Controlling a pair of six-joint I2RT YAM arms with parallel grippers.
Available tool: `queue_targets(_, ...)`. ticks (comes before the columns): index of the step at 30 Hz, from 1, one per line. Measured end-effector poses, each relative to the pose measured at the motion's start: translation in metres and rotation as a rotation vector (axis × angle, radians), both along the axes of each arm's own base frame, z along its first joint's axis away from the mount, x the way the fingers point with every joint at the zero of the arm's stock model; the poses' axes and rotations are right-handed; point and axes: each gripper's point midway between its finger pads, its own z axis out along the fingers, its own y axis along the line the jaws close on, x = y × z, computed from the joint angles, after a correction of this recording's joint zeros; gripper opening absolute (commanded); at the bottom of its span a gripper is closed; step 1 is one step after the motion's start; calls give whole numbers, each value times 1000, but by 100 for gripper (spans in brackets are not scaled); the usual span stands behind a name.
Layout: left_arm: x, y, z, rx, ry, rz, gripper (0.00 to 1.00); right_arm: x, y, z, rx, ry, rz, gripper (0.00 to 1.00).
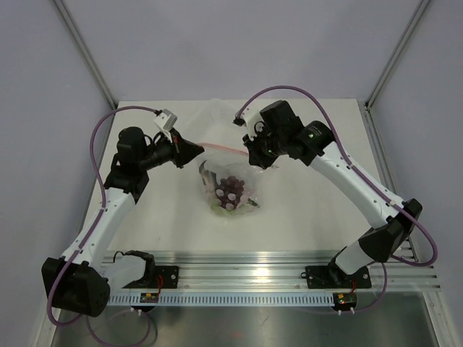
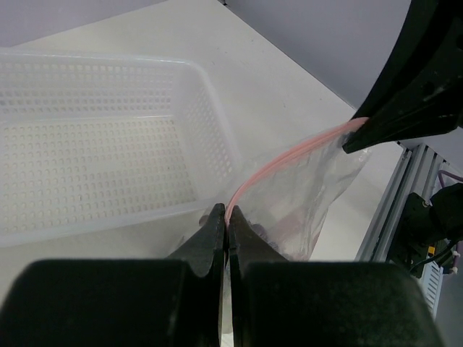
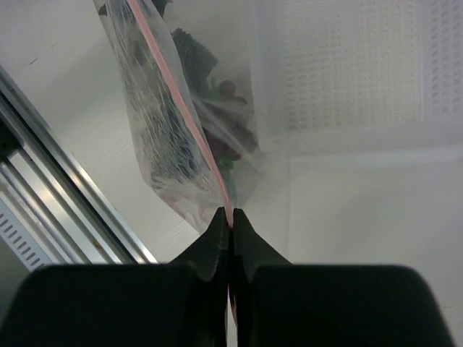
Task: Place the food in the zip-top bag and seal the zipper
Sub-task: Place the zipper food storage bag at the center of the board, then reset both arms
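The clear zip-top bag (image 1: 230, 189) hangs above the table between my two grippers. Inside it sit the dark red grape bunch (image 1: 231, 189) and green food (image 1: 219, 208); grapes and green also show in the right wrist view (image 3: 226, 137). The pink zipper (image 1: 224, 147) stretches taut along the bag's top. My left gripper (image 1: 200, 151) is shut on the zipper's left end (image 2: 249, 184). My right gripper (image 1: 249, 154) is shut on its right end (image 3: 189, 119). The right gripper's black body (image 2: 405, 116) shows in the left wrist view.
The white perforated tray (image 2: 87, 152) lies on the table behind the bag, also seen in the right wrist view (image 3: 347, 65). The aluminium rail (image 1: 275, 264) runs along the near edge. Frame posts stand at the far corners.
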Motion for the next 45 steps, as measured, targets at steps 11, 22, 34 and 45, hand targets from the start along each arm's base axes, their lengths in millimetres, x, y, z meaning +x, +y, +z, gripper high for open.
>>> queue_targets(11,7,-20,20,-50,27,-79,83,42,-56,10,-83,-151,-299,0)
queue_targets(22,5,-17,53,-72,-30,-33,99,72,-185,67,-173,-274,-700,0)
queue_targets(34,-13,11,86,-67,-129,131,99,94,-188,52,-142,-196,-784,65)
queue_targets(45,-16,35,92,-66,-128,285,99,56,-180,43,14,-109,-825,99)
